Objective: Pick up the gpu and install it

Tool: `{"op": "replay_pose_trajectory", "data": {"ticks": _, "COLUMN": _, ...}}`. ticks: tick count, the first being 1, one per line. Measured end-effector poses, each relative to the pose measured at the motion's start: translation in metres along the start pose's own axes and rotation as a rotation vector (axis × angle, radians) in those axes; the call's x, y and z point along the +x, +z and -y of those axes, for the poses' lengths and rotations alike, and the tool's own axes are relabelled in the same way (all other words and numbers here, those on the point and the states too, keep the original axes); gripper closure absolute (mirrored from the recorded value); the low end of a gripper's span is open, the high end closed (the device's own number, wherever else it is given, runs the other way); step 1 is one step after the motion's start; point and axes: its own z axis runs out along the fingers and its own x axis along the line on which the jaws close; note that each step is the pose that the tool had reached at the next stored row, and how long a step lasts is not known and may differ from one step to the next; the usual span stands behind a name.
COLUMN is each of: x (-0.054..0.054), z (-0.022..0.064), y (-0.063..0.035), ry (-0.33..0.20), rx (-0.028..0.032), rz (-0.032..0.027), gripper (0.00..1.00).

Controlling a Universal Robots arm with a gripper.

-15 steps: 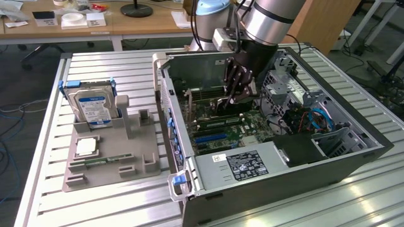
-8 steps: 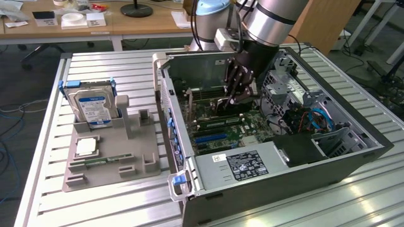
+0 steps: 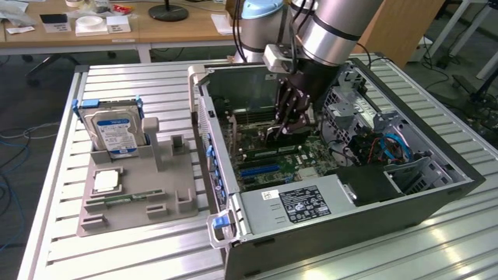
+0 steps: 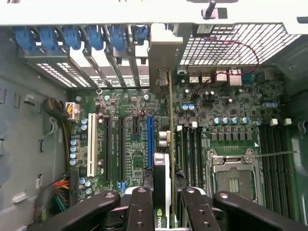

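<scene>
One arm (image 3: 327,29) reaches down into an open computer case (image 3: 350,233) that lies on its side on a slatted metal table (image 3: 116,256), as the exterior view shows. Its gripper (image 3: 290,125) is clamped on the gpu (image 3: 280,135), which hangs edge-down over the green motherboard (image 3: 265,163) near the middle of the case. Whether the card's lower edge touches the board cannot be told. A power supply (image 3: 295,204) with a black label sits in the case's near corner. Well apart, toward the exterior view's left, a grey holder (image 3: 140,204) stands on the table with a hard drive (image 3: 115,131) upright in its back slot and a memory stick (image 3: 125,198) lying flat nearer the front.

Seen from the wrist view, the black fingers (image 4: 140,207) press on both faces of the gpu (image 4: 162,173), which shows edge-on between them. The card's silver bracket (image 4: 163,53) is up against the case's rear wall, beside a row of blue latches (image 4: 72,36). The card runs just beside a blue slot (image 4: 150,139), between it and the memory slots (image 4: 190,149). An empty processor socket (image 4: 233,178) lies beyond those slots.
</scene>
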Motion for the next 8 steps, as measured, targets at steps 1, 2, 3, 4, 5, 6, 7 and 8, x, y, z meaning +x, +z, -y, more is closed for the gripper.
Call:
{"op": "replay_pose_trajectory", "data": {"ticks": 1, "x": 0.0, "z": 0.0004, "y": 0.0016, "ry": 0.0, "rx": 0.0, "rz": 0.0001, "gripper": 0.73}}
{"op": "replay_pose_trajectory", "data": {"ticks": 2, "x": 0.0, "z": 0.0006, "y": 0.0027, "ry": 0.0, "rx": -0.0001, "rz": -0.0001, "gripper": 0.73}}
{"op": "replay_pose_trajectory", "data": {"ticks": 3, "x": 0.0, "z": 0.0007, "y": 0.0032, "ry": 0.0, "rx": -0.0001, "rz": -0.0005, "gripper": 0.73}}
{"op": "replay_pose_trajectory", "data": {"ticks": 4, "x": 0.0, "z": 0.0007, "y": 0.0032, "ry": 0.0, "rx": -0.0001, "rz": -0.0009, "gripper": 0.73}}
{"op": "replay_pose_trajectory", "data": {"ticks": 5, "x": 0.0001, "z": 0.0007, "y": 0.0032, "ry": 0.0, "rx": -0.0001, "rz": -0.0014, "gripper": 0.73}}
{"op": "replay_pose_trajectory", "data": {"ticks": 6, "x": 0.0001, "z": 0.0008, "y": 0.0034, "ry": 0.0, "rx": 0.0, "rz": -0.0017, "gripper": 0.73}}
{"op": "replay_pose_trajectory", "data": {"ticks": 7, "x": 0.0003, "z": 0.0008, "y": 0.0037, "ry": 0.0, "rx": 0.0001, "rz": -0.002, "gripper": 0.73}}
{"op": "replay_pose_trajectory", "data": {"ticks": 8, "x": 0.0008, "z": 0.0009, "y": 0.0038, "ry": 0.0, "rx": 0.0001, "rz": -0.0026, "gripper": 0.73}}
